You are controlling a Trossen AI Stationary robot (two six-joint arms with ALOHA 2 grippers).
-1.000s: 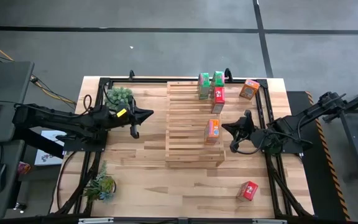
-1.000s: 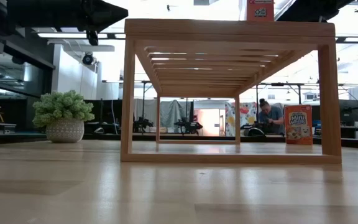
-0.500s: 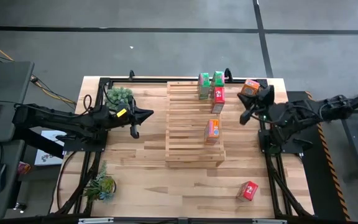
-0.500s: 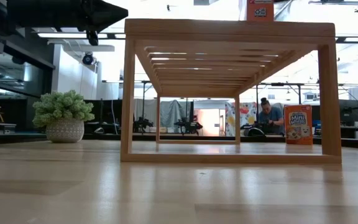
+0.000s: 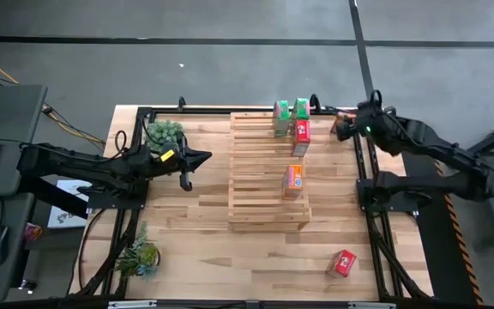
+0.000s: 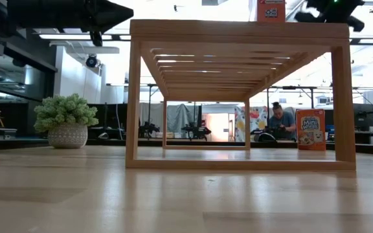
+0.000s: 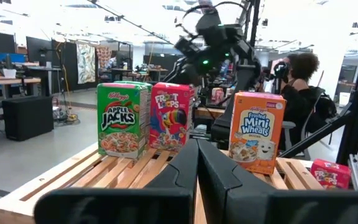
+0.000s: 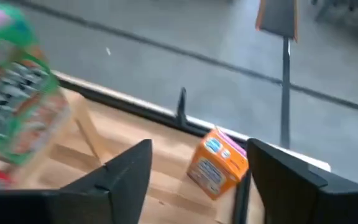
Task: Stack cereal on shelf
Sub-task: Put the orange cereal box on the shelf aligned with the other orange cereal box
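Note:
The shelf (image 5: 268, 172) of pale slats stands mid-table. On it stand two green cereal boxes (image 5: 281, 118), (image 5: 301, 108), a red one (image 5: 301, 137) and an orange one (image 5: 292, 180). Another orange box (image 8: 219, 163) stands on the table at the far right corner. My right gripper (image 8: 199, 149) hovers open over that box, a finger to either side of it, touching nothing. A red box (image 5: 343, 263) lies near the front right. My left gripper (image 5: 204, 157) waits shut at the shelf's left, pointing level at the boxes (image 7: 173, 118).
Two small potted plants sit on the left, one far (image 5: 164, 131) and one near (image 5: 140, 256). A black frame rail (image 5: 369, 206) runs along the table's right side. A person (image 6: 281, 122) sits in the room beyond.
My right gripper has swung from beside the shelf's right side toward the table's far right corner, rising and tipping downward, and now hangs over the orange box there. The boxes and the shelf have stayed put.

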